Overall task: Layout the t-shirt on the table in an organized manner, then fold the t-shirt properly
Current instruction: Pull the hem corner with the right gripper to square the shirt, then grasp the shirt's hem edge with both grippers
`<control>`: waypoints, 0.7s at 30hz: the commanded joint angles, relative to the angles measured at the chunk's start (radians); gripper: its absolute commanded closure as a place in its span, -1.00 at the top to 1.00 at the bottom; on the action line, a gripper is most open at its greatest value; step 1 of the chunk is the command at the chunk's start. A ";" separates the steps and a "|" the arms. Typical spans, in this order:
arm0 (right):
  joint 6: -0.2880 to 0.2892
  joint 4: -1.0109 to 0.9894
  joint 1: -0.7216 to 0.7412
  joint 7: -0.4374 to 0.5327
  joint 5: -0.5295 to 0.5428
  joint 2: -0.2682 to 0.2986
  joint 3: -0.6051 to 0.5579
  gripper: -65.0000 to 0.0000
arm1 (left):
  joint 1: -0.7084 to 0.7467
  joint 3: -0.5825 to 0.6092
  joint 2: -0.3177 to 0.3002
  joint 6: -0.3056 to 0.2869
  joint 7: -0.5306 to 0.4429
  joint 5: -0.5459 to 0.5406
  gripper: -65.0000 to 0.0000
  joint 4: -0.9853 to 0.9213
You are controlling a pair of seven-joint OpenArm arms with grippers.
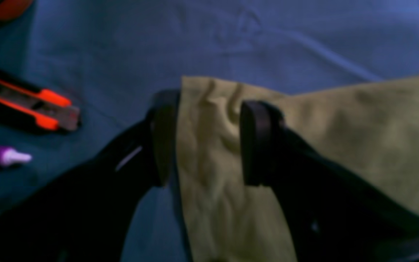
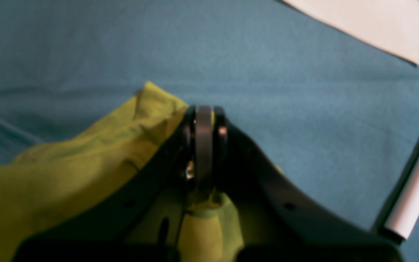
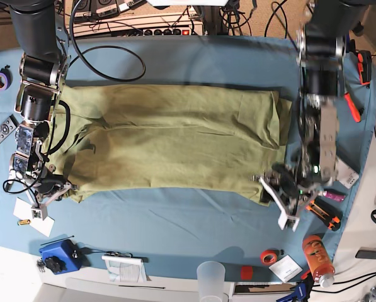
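The olive-green t-shirt (image 3: pixel 175 141) lies spread across the middle of the teal surface (image 3: pixel 175 220), its long axis running from nine to three o'clock in the base view. The right gripper (image 2: pixel 204 145) sits at the shirt's eight o'clock corner with its fingers pressed together, pinching a fold of the fabric. The left gripper (image 1: pixel 204 142), at the four o'clock corner, has its fingers spread, one on each side of the shirt's edge with cloth between them but not clamped. The chief risk, as a judgement, is uneven handling: if the right arm pulls while the left has not closed, the shirt could skew or bunch toward nine o'clock. A shallow left pinch could also slip off the thin hem. A box cutter (image 1: pixel 27 105) and a purple tube (image 1: pixel 2 154) lie near the left gripper, toward nine o'clock in its wrist view, and a wide sweep might knock them. The shirt looks mostly flat, with soft wrinkles across the body and a bunched, folded-over region at each end.
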 commanded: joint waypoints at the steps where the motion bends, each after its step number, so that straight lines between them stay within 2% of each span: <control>1: -0.003 0.017 0.034 0.024 0.005 0.015 0.002 -1.00 | -0.056 -0.002 -0.005 -0.006 -0.020 -0.025 -0.07 -0.030; 10: -0.003 0.017 0.033 0.023 0.005 0.015 0.002 -1.00 | -0.204 -0.002 -0.005 -0.005 -0.072 -0.015 -0.07 -0.386; 18: -0.003 0.017 0.034 0.021 0.006 0.015 0.002 -1.00 | -0.214 -0.002 0.002 -0.008 -0.084 -0.037 -0.07 -0.438; 21: -0.003 0.017 0.033 0.018 0.006 0.015 0.002 -1.00 | -0.214 -0.002 0.010 -0.066 -0.070 -0.053 -0.08 -0.438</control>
